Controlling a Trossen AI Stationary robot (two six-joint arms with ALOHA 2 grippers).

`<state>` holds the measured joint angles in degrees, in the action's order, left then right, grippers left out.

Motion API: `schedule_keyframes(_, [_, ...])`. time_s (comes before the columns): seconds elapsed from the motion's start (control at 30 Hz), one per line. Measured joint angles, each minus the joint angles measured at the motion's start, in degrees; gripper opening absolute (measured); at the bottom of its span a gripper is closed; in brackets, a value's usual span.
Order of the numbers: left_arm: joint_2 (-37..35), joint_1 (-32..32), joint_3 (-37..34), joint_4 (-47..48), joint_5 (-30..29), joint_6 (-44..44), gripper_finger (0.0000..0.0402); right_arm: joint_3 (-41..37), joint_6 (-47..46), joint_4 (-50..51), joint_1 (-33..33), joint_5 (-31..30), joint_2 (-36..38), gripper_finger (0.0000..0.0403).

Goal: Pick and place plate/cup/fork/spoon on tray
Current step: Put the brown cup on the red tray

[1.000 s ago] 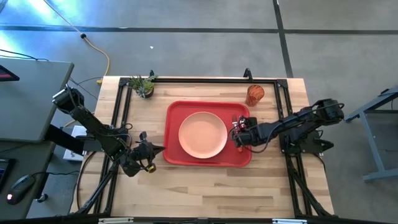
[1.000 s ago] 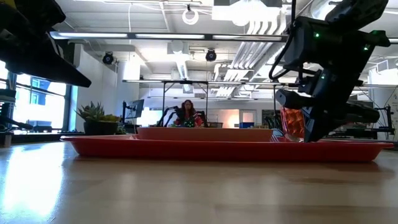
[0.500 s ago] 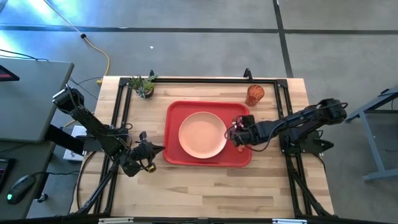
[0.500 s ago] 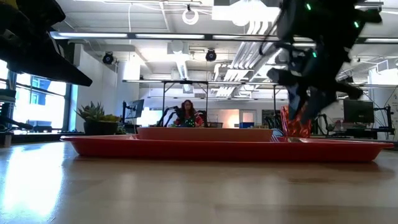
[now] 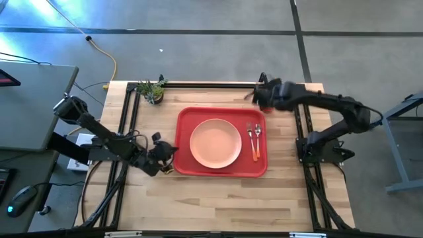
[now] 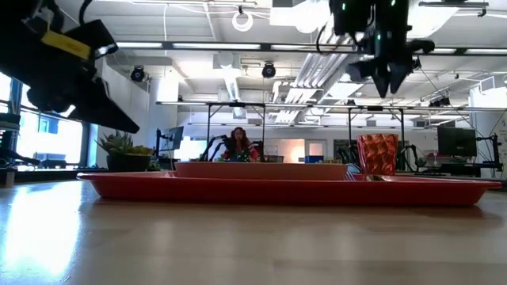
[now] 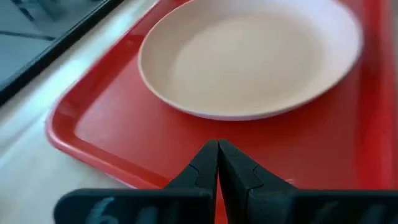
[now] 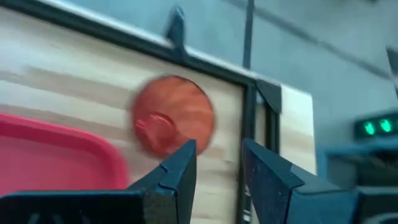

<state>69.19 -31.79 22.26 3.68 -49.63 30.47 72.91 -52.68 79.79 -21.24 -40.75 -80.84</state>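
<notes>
The red tray (image 5: 186,125) lies mid-table with the peach plate (image 5: 215,143) on it. The fork (image 5: 249,135) and the spoon (image 5: 256,142) lie side by side on the tray's right part, handles toward the near edge. The orange-red cup (image 8: 173,121) stands upright on the wood past the tray's far right corner, also in the low view (image 6: 377,154). My right gripper (image 8: 217,165) hangs open above the cup, fingers pointing down, clear of it (image 6: 390,83). My left gripper (image 7: 217,165) is shut and hovers over the tray's left rim (image 5: 173,151).
A small potted plant (image 5: 153,90) stands at the far left corner. Black frame rails (image 5: 218,84) run along the table's far, left and right sides. Bare wood (image 5: 225,198) lies between the tray and the near edge. A person sits in the room beyond (image 6: 238,144).
My right gripper has let go of the spoon, which now lies on the tray beside the fork. It has then risen and swung toward the far edge to above the cup. My left gripper has moved slightly toward the far edge, still by the tray's left rim.
</notes>
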Motion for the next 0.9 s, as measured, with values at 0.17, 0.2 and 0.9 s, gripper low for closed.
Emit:
schedule_keyframes(0.17, [1.38,4.77,0.00,-0.44,-0.28,-7.57,0.0003,-1.48,12.98,-6.23,-13.26,7.08,-0.06,0.0122])
schedule_keyframes(0.2, [1.49,6.24,0.00,-0.81,-0.26,-10.09,0.0003,-1.52,14.74,-7.58,-15.19,8.07,-0.06,0.0122])
schedule_keyframes(0.9, [1.52,32.39,0.00,-16.95,21.29,-29.26,0.0003,-17.35,40.34,-32.45,-35.60,33.08,-0.55,0.0145])
